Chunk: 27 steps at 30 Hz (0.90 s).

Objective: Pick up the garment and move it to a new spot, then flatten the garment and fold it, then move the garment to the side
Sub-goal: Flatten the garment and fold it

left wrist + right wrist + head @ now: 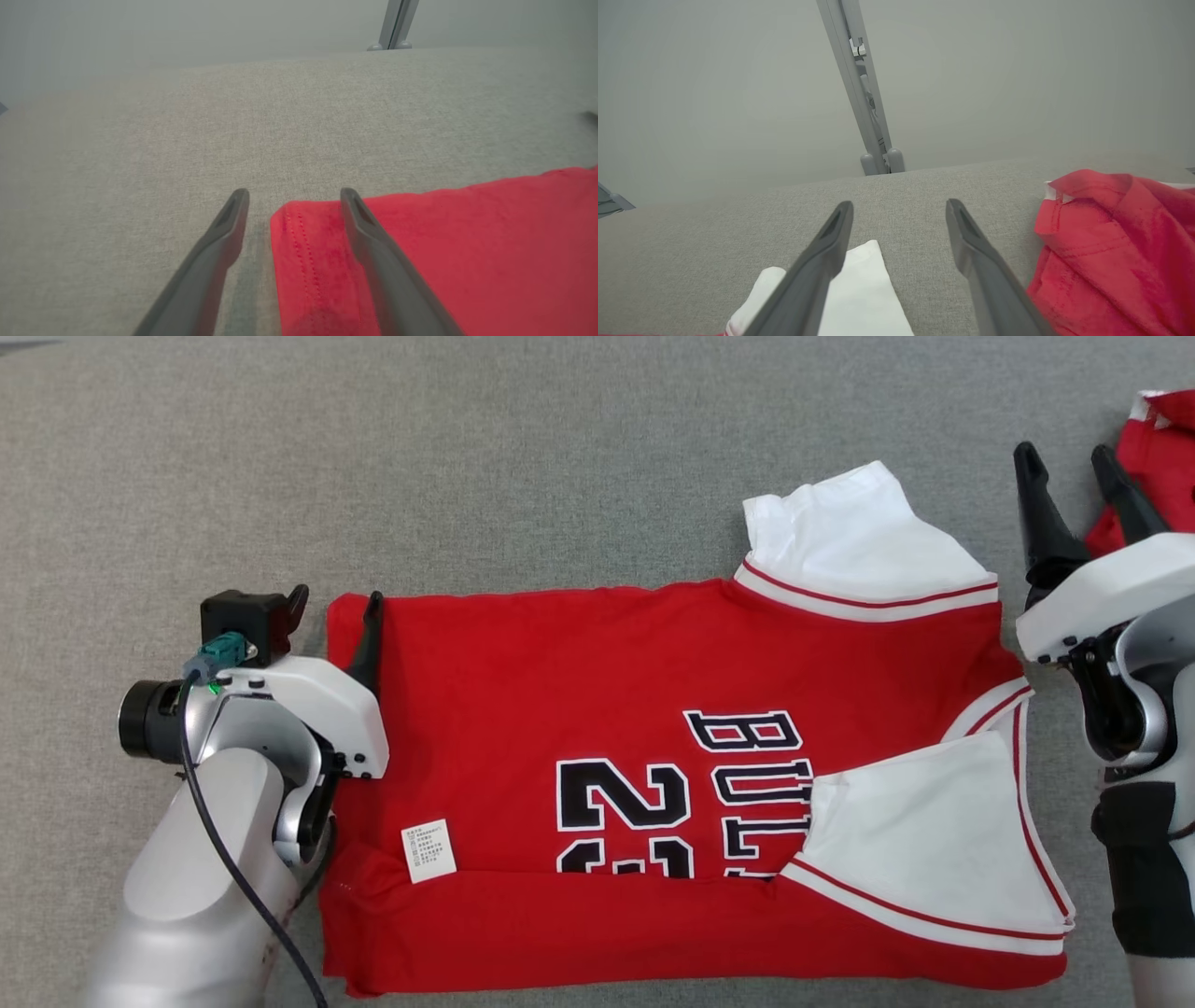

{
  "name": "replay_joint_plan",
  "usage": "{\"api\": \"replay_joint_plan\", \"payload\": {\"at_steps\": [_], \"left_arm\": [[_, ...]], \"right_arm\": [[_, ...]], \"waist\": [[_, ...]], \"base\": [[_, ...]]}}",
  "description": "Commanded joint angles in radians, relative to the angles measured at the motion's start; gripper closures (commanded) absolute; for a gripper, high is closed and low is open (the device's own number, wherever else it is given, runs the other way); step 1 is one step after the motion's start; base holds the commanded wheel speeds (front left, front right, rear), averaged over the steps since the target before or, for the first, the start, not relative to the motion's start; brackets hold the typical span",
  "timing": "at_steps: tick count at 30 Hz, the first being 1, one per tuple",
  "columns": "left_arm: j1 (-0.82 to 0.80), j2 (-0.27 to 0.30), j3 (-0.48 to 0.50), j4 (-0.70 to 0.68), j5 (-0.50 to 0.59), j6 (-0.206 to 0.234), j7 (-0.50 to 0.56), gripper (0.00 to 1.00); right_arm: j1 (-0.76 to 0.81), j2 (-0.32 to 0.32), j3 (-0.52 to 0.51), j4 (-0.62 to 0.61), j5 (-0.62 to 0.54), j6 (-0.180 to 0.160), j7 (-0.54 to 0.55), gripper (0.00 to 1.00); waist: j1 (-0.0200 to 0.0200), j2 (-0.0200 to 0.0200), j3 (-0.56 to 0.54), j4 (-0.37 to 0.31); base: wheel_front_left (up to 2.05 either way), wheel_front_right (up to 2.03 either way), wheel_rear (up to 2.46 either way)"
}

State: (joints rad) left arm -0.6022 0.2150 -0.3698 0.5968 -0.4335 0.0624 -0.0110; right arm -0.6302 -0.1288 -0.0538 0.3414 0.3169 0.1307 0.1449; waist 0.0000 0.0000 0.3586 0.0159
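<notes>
One flat red jersey with white sleeves; one crumpled red-and-white garment; one small white care label; two dark-fingered hands, left hand and right hand; one grey fabric surface.

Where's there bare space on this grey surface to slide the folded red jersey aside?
Free: the broad strip of grey fabric surface beyond the red jersey with white sleeves, and the stretch left of it past the open left gripper. Crowded: the right end, where the open right gripper and a crumpled red garment sit close by.
</notes>
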Motion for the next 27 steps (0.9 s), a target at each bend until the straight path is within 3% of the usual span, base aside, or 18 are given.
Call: {"api": "replay_joint_plan", "payload": {"at_steps": [1, 10, 11, 12, 14, 27], "left_arm": [[-0.019, 0.004, 0.0, 0.007, -0.005, -0.003, 0.006, 0.0], [-0.065, 0.0, -0.018, 0.048, -0.015, -0.021, 0.047, 0.0], [-0.067, -0.002, -0.018, 0.049, -0.019, -0.025, 0.046, 0.04], [-0.07, -0.003, -0.018, 0.05, -0.019, -0.024, 0.041, 0.26], [-0.07, -0.004, -0.02, 0.052, -0.019, -0.026, 0.035, 1.0], [-0.099, -0.015, -0.038, 0.044, -0.018, -0.027, 0.007, 1.0]], "right_arm": [[-0.013, -0.007, 0.005, 0.008, 0.007, 0.0, 0.001, 0.0], [-0.086, -0.034, 0.041, 0.1, 0.02, 0.0, -0.015, 0.0], [-0.092, -0.037, 0.043, 0.11, 0.019, 0.0, -0.015, 0.0], [-0.096, -0.041, 0.045, 0.118, 0.021, 0.0, -0.016, 0.0], [-0.104, -0.048, 0.048, 0.133, 0.024, 0.0, -0.021, 0.0], [-0.181, -0.089, 0.08, 0.246, 0.049, 0.0, 0.038, 0.0]], "waist": [[0.0, 0.0, 0.021, 0.006], [0.0, 0.0, 0.053, 0.007], [0.0, 0.0, 0.055, 0.008], [0.0, 0.0, 0.057, 0.009], [0.0, 0.0, 0.059, 0.011], [0.0, 0.0, 0.09, 0.048]], "base": [[0.0, 0.0, 0.0], [0.0, 0.0, 0.0], [0.0, 0.0, 0.0], [0.0, 0.0, 0.0], [0.0, 0.0, 0.0], [0.0, 0.0, 0.0]]}}
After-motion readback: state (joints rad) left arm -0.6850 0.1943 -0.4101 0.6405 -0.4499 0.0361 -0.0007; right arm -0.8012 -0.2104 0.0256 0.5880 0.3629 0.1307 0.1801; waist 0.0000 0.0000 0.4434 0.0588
